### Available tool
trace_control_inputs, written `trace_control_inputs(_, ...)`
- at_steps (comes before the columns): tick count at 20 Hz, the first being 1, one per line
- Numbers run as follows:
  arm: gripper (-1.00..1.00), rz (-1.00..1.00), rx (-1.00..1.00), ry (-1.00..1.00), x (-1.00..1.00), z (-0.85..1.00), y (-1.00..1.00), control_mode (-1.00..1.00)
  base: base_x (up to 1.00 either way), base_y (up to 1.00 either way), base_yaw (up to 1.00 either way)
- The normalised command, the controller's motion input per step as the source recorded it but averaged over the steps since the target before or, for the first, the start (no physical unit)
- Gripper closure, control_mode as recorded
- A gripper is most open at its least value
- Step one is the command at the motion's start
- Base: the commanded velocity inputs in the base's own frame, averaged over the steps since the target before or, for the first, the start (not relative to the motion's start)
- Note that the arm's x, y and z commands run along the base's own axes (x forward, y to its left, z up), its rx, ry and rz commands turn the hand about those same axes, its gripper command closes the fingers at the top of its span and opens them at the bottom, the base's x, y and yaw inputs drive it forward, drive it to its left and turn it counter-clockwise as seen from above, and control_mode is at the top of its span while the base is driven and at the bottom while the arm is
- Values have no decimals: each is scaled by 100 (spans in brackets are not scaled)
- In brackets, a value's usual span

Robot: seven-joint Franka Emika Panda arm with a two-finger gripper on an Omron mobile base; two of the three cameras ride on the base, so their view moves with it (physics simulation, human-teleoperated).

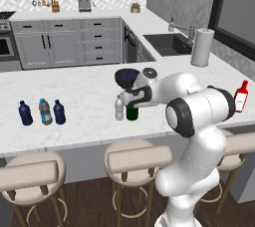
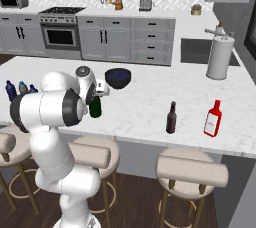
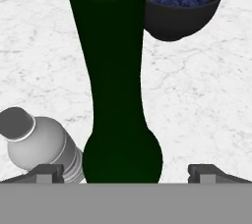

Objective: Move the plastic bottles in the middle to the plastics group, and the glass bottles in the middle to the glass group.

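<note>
Straddling green bottle point(image 3: 115, 95), gripper point(image 3: 125, 171) wide open.

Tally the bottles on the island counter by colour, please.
Dark blue: 2
Clear with blue label: 1
Clear greyish: 1
Dark green: 1
Dark brown: 1
Red: 1
Total: 7

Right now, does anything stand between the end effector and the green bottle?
No. The open end effector faces the green bottle directly, fingers either side of its upper part. The clear bottle stands close beside it, not between.
</note>
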Motion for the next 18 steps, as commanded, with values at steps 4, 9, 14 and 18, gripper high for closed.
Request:
trace_control_inputs(4,-100,0,0,0,16,-7,0,-100,0,0,0)
trace_control_inputs(9,-100,0,0,0,7,-10,0,-100,0,0,0)
trace_control_inputs(14,-100,0,0,0,5,-10,0,-100,0,0,0)
trace_control_inputs(18,100,0,0,0,1,-1,0,-100,0,0,0)
